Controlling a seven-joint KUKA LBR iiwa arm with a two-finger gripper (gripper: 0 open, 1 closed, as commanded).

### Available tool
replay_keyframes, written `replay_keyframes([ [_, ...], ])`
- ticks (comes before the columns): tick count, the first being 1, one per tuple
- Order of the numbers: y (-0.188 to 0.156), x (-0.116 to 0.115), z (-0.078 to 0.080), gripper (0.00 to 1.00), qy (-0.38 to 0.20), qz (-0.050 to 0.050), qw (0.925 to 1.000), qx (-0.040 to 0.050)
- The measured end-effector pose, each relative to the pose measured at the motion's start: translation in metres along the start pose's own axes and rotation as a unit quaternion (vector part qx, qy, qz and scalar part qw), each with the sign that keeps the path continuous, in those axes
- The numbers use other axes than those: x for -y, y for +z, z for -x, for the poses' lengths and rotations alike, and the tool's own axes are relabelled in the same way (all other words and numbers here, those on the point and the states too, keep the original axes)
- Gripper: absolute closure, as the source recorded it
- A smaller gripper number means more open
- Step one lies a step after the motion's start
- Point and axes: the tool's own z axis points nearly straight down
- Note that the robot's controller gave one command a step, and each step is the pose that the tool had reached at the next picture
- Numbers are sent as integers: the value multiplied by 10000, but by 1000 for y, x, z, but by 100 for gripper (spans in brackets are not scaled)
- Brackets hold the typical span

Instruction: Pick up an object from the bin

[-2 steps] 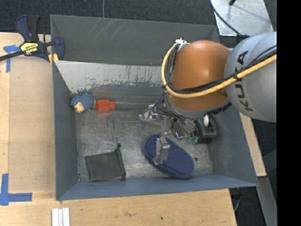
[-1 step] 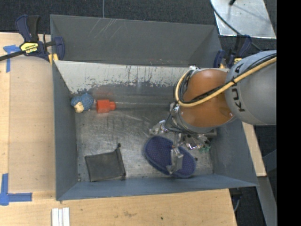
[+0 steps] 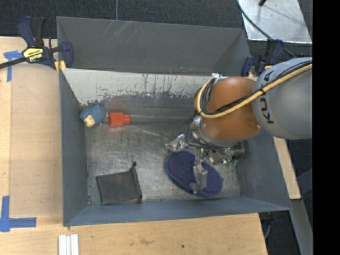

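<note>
Camera view places the tool (image 3: 198, 175) low over the front right part of the bin (image 3: 159, 209) floor, directly above a flat blue oval pad (image 3: 180, 169) with a mesh-like surface. The pad lies near the front wall, and the tool's metal body covers only a strip across its middle. We see clearly the pad's left and right parts and its front edge.

We cannot tell whether the tool is spread or pressed together, because the wrist hardware above it masks its upper part. We also cannot tell whether the tool touches the pad or stands just above it.

The arm (image 3: 284, 100) enters from the right, over the bin's right wall. Its grey link is cut off at the right side of the view. A rounded orange cover (image 3: 228, 124) sits over the wrist, and a yellow cable (image 3: 234, 108) runs across the cover. Below the cover, the wrist points down and slightly toward the front of the bin.

At the back left, near the rear wall, lies a small blue and tan toy (image 3: 92, 116); we cannot make out its exact shape. An orange block (image 3: 119, 119) lies just beside it, on its right. A dark grey square sheet (image 3: 118, 188) lies flat at the front left, well apart from the pad.
</note>
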Motion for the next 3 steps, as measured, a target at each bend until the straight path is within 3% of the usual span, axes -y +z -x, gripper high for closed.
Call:
replay_keyframes([
  [1, -3, 1, 3, 100, 4, -15, 10000, 49],
  [2, -121, 20, 32, 100, -829, -33, 9965, 40],
  [3, -201, -102, 59, 100, -2621, -6, 9650, 29],
])
